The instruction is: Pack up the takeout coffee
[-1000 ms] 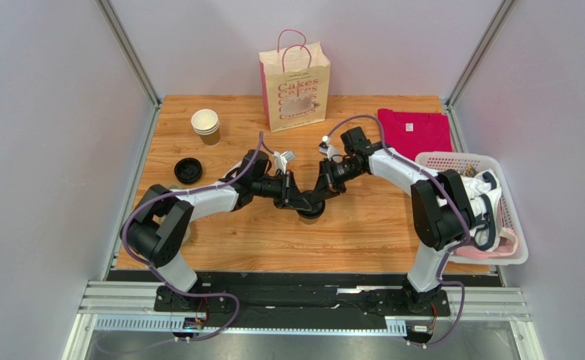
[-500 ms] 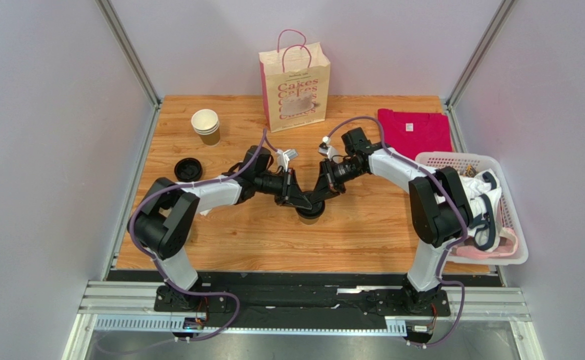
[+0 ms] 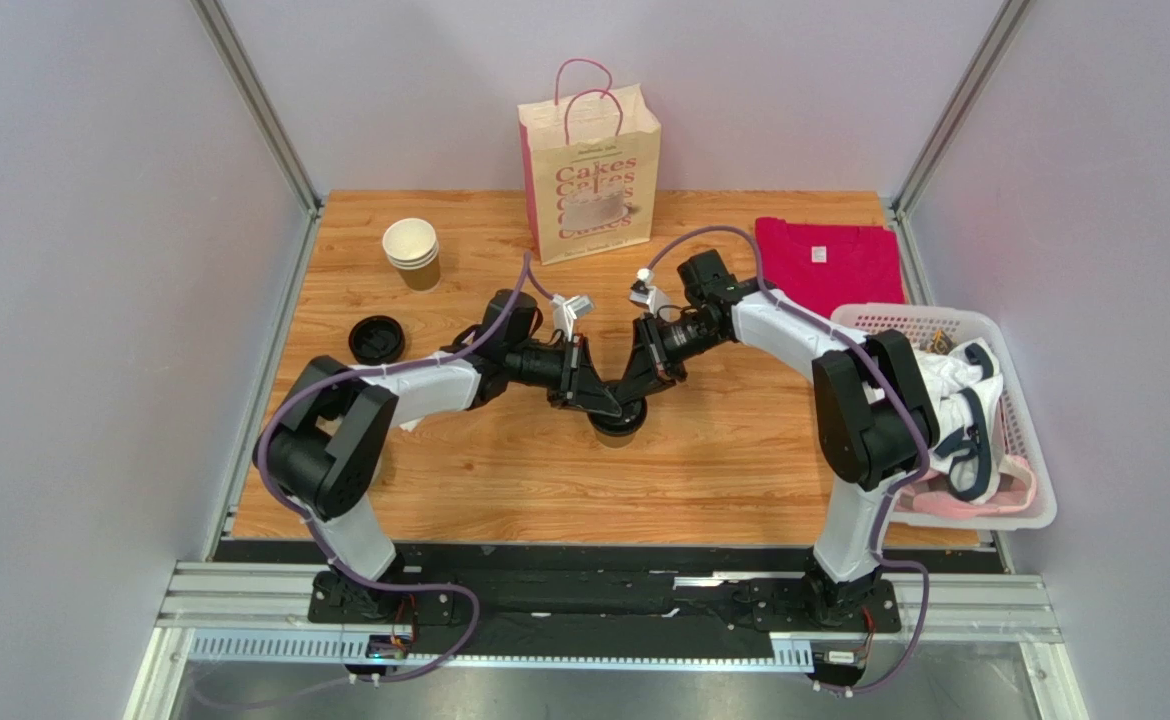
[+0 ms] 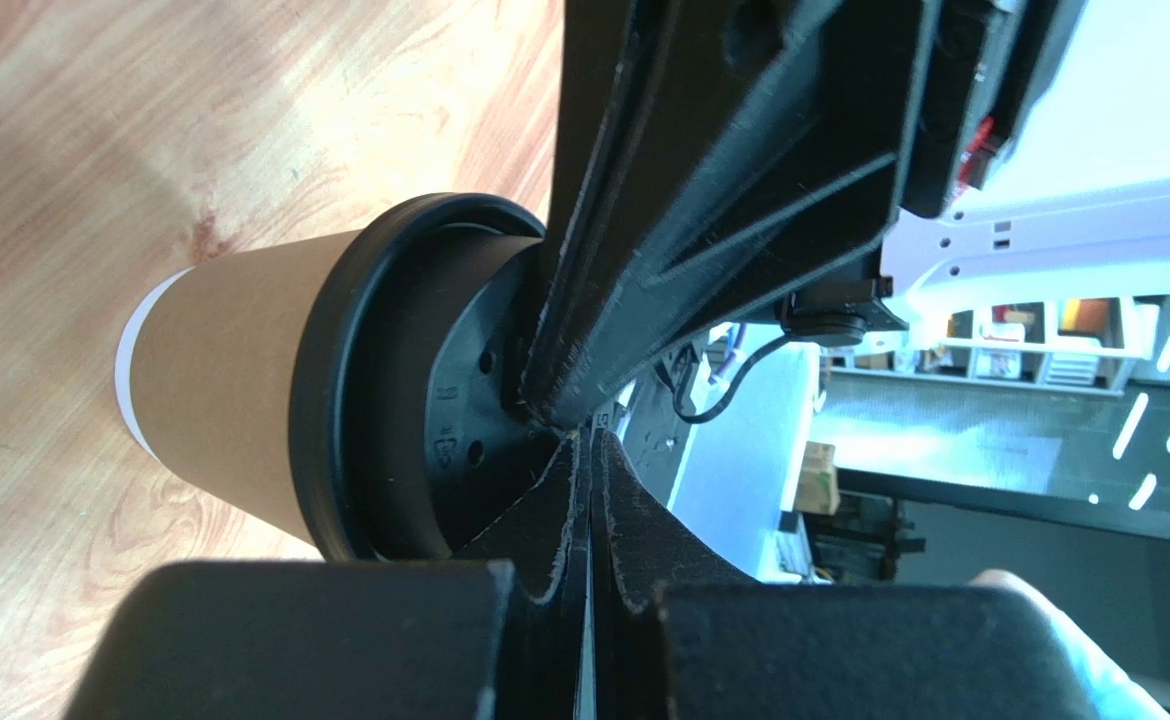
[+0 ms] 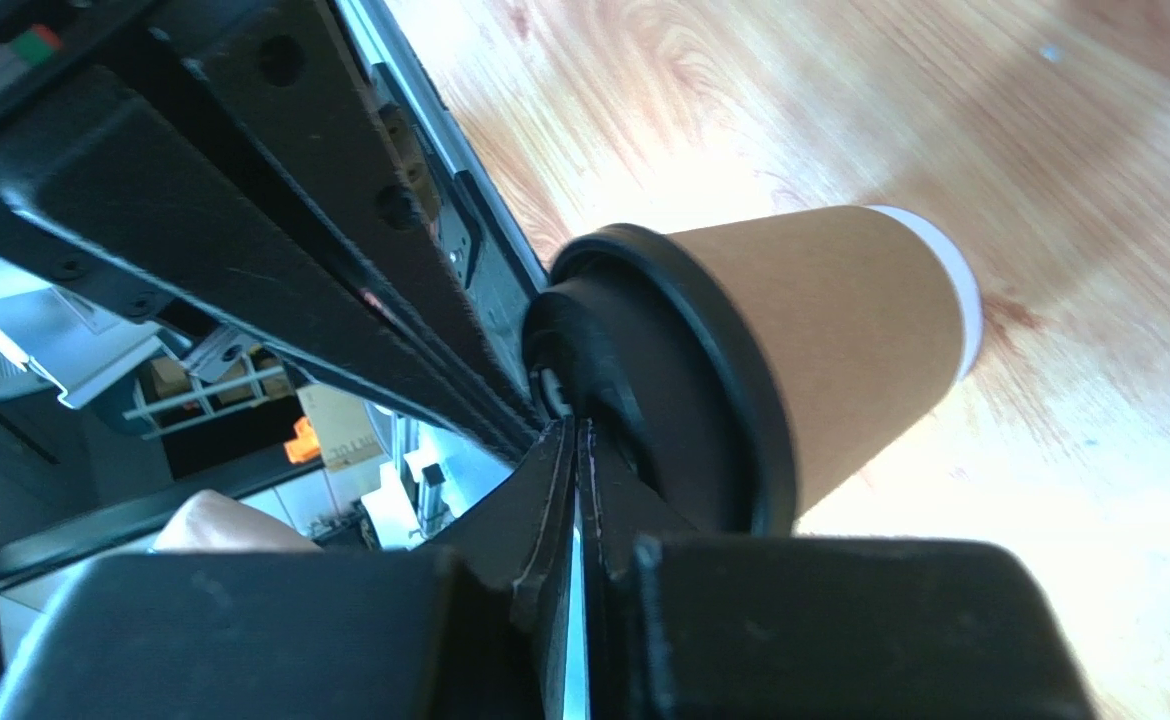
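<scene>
While both arms meet over the cup [image 3: 620, 426] mid-table, I read the step as seating the lid [image 4: 396, 390]. Cup stands upright on the wood table [image 3: 441, 480], well apart from the paper bag [image 3: 588, 158] at the far edge.

Left gripper [image 3: 602, 405] is pinched fully closed with nothing in it, tips on the lid top. Right gripper [image 3: 632, 399] comes in from the opposite side. Its fingers look closed too, nothing between them, tips on the same lid right against the left ones.

To do it well:
- Push straight down, not sideways. Both tips sit inboard of the rim, so the edge may not snap home all round.
- From the wrist views the lid skirt looks down over the cup's rim on the sides I can see. The far side is hidden, so work the edge if unsure.
- Keep the force light, or the paper wall will likely buckle.
- Back off one arm at a time so the cup doesn't tip.
</scene>
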Controlling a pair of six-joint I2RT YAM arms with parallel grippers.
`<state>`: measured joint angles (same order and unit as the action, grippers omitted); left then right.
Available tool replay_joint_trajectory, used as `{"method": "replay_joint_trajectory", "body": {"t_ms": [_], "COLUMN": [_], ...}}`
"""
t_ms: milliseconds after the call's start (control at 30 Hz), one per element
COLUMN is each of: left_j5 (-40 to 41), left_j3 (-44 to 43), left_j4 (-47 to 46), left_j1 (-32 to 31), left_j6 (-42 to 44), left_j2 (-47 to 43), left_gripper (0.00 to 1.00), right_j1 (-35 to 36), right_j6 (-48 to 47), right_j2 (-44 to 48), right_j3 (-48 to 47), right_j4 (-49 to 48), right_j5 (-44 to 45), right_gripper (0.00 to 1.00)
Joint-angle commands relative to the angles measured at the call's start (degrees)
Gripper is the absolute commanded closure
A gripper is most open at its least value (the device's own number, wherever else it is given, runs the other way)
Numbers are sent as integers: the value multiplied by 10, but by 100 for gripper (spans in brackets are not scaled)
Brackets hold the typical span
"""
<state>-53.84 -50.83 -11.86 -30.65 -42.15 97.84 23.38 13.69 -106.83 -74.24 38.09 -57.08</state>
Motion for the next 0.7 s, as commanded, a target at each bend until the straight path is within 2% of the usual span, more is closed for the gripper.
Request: {"method": "replay_joint_trajectory", "body": {"t_ms": [0, 333, 500, 667], "left_j5": [2, 15, 43, 49], "left_j3": [0, 20, 21, 12], "left_j4": [-14, 24, 52, 54], "left_j1": [3, -11, -21, -24], "left_j6": [7, 4, 3, 6], "left_j2": [-45, -105, -90, -58], "left_gripper": [100, 100, 100, 100], "right_j1": [10, 10, 14, 16], "right_j6": [2, 30, 31, 29], "right_j2": [42, 71, 95, 76], "right_j3": [-43, -28, 30, 45], "right_j4": [1, 8, -6, -20], "right_j5": [-24, -28, -32, -23], "right_gripper": [91, 92, 92, 92]}}
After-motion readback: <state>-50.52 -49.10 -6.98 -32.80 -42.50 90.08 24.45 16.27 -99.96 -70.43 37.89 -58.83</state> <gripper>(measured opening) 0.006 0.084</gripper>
